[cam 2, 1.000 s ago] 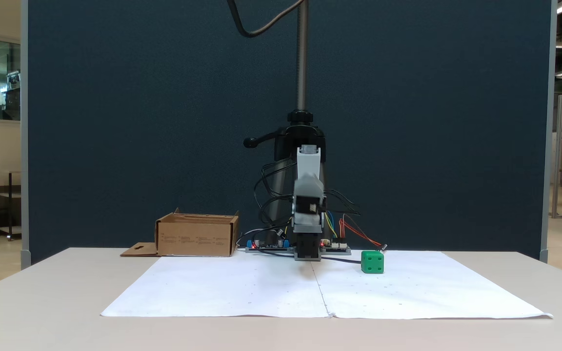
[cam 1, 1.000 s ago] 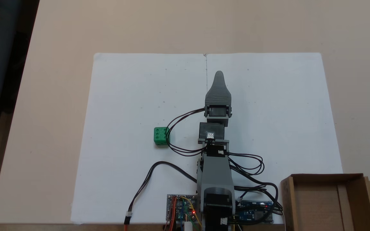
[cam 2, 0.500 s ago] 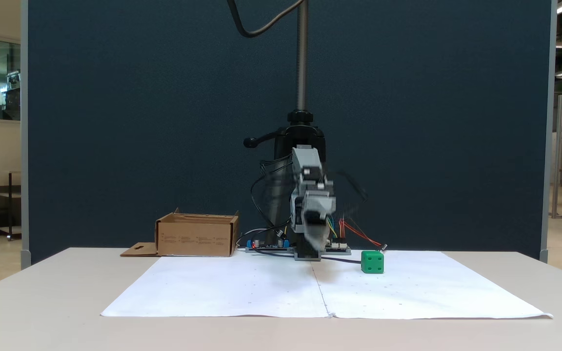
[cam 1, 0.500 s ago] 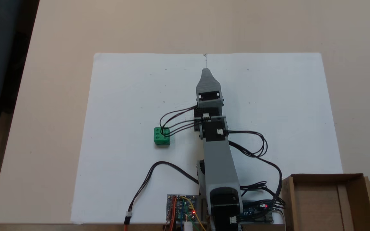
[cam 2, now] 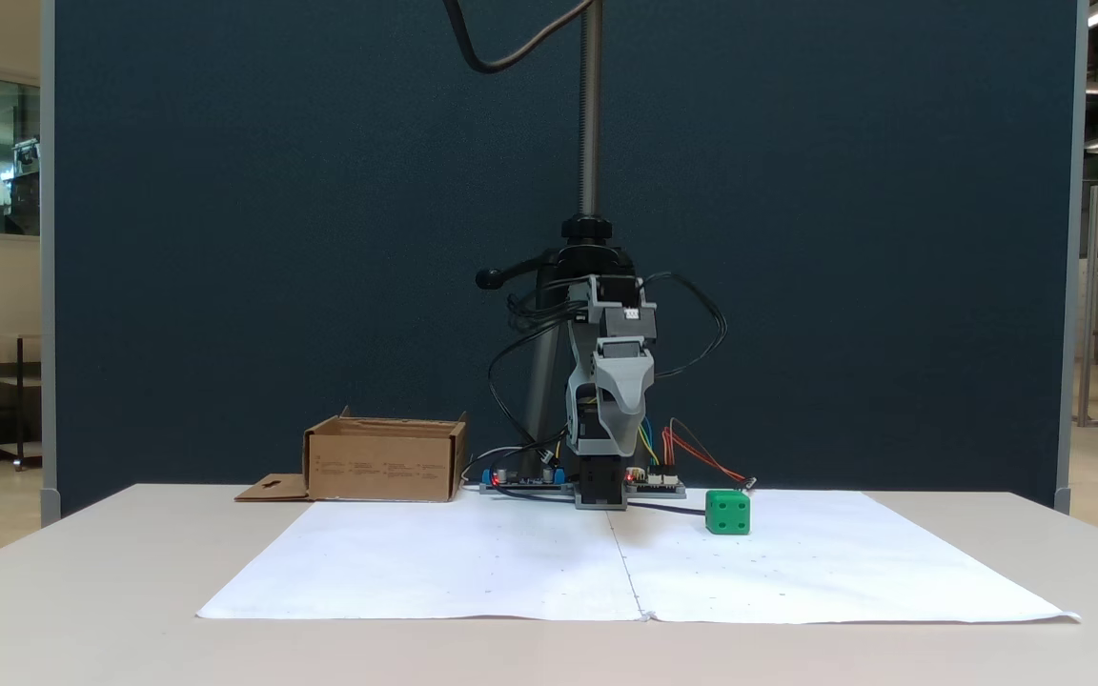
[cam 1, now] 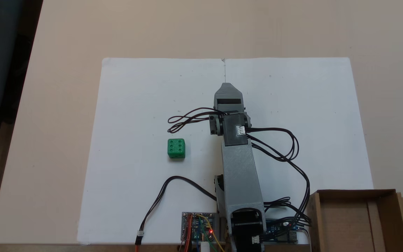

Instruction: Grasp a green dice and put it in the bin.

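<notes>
Both fixed views give us the same count: one green dice (cam 1: 176, 148) (cam 2: 727, 512), one bin (cam 1: 359, 218) (cam 2: 384, 461), one arm with one pincer (cam 1: 225, 87) (cam 2: 606, 448), and two white sheets of paper (cam 1: 145, 115) (cam 2: 473, 562) laid edge to edge on the counter (cam 1: 194, 28) (cam 2: 82, 591).

From above, we see the pincer pointing away from the arm's base, over the seam between the sheets. From the front, we see it hanging tip-down, raised off the paper. We cannot tell whether its jaws are apart or together, since they line up one behind the other for both cameras.

The green dice sits on the paper, six pips up, to the left of the pincer and nearer the arm's base in the view from above, well apart from it and touching nothing. A loop of black cables (cam 1: 187, 119) hangs between them, just short of the dice.

The bin stands at the counter's corner beside the base, far to the pincer's right in the view from above, its flap with the hang-hole turned outward. It holds nothing we can see.

Beyond the pincer's tip, bare paper runs to the sheets' far edge, then bare counter. Circuit boards (cam 1: 198, 229) sit at the arm's base.
</notes>
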Available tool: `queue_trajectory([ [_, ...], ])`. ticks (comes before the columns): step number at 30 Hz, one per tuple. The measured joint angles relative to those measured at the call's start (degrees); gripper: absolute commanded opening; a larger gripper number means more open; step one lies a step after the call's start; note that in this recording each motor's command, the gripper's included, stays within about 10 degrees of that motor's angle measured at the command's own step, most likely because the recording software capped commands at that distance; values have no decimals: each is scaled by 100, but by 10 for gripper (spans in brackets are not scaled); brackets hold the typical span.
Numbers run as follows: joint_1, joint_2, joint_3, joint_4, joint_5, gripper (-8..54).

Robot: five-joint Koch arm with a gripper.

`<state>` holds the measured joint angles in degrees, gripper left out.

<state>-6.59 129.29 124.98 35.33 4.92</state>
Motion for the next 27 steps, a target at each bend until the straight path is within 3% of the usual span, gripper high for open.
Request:
queue_trajectory([
  [13,-1081,0,-1345,3419,1397,432],
  [19,-1837,-369,-2303,3630,2004,425],
  [27,-2716,-1072,-2329,3586,2435,403],
])
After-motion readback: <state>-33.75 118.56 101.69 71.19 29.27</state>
